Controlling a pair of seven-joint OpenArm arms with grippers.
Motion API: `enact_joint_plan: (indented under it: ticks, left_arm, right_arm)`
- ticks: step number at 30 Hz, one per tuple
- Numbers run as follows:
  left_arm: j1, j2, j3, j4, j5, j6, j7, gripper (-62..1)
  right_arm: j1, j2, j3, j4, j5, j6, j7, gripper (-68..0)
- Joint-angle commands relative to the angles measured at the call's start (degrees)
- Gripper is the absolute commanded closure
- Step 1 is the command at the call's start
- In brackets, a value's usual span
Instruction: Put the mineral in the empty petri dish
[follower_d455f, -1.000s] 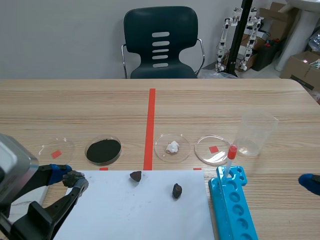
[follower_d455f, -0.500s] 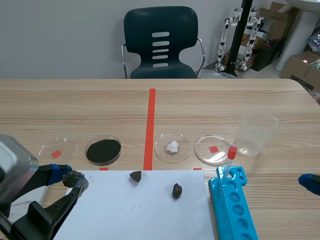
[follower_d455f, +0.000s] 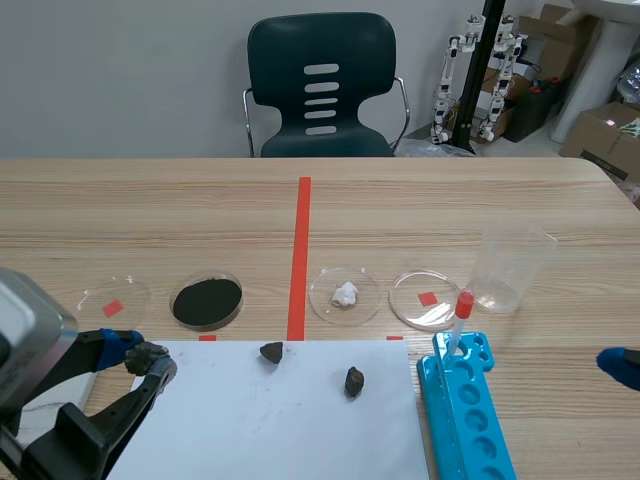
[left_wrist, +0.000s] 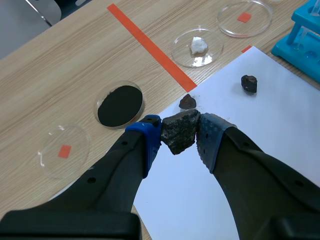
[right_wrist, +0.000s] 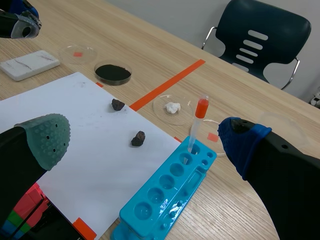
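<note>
My left gripper (left_wrist: 179, 134) is shut on a dark rough mineral (left_wrist: 181, 131), held above the far left corner of the white paper (left_wrist: 260, 130). In the scene view that gripper (follower_d455f: 145, 356) sits low at the left. An empty petri dish (left_wrist: 64, 151) lies ahead to its left, also seen in the scene view as the left empty dish (follower_d455f: 113, 300). A second empty petri dish (follower_d455f: 426, 298) lies right of the red line. My right gripper (right_wrist: 145, 141) stands open above the table's right side, holding nothing; only a blue tip (follower_d455f: 620, 367) of it shows in the scene view.
A dish of black powder (follower_d455f: 207, 300) and a dish with a white lump (follower_d455f: 345, 294) lie between the empty ones. Two more dark minerals (follower_d455f: 271, 351) (follower_d455f: 354, 381) rest on the paper. A blue tube rack (follower_d455f: 468, 420) with a red-capped pipette (follower_d455f: 462, 310) and a clear beaker (follower_d455f: 513, 268) stand right.
</note>
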Motion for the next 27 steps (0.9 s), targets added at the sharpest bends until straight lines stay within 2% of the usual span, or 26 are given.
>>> enact_joint_plan:
  ticks: [1, 6, 9, 18, 21, 23, 27]
  left_arm:
    - [-0.2, 0.5, 0.2, 1.1, -0.2, -0.1, -0.8, -11.7]
    - [-3.0, 2.1, 0.1, -2.4, -3.7, -0.1, -1.1, -11.7]
    - [-6.4, 3.8, 0.1, -6.7, -3.8, -0.1, -1.2, -11.7]
    - [-17.3, 5.3, -0.4, -17.8, -9.2, -0.1, -1.2, -11.7]
    - [-21.2, 6.7, -2.2, -20.9, -9.5, 0.0, -1.2, -11.7]
    - [-23.8, 7.3, -3.3, -22.8, -9.6, 0.6, -1.0, -11.7]
    - [-30.9, 7.5, -3.8, -27.5, -12.6, 3.7, 3.8, -11.7]
  right_arm:
    - [0.1, 0.2, 0.1, 0.6, 0.6, 0.0, 0.7, -62.1]
    - [0.1, 0.2, 0.1, 0.6, 0.6, 0.0, 0.7, -62.1]
    - [0.1, 0.2, 0.1, 0.6, 0.6, 0.0, 0.7, -62.1]
    - [0.1, 0.2, 0.1, 0.6, 0.6, 0.0, 0.7, -62.1]
    - [0.1, 0.2, 0.1, 0.6, 0.6, 0.0, 0.7, -62.1]
    - [0.1, 0.2, 0.1, 0.6, 0.6, 0.0, 0.7, -62.1]
    - [0.1, 0.2, 0.1, 0.6, 0.6, 0.0, 0.7, -62.1]
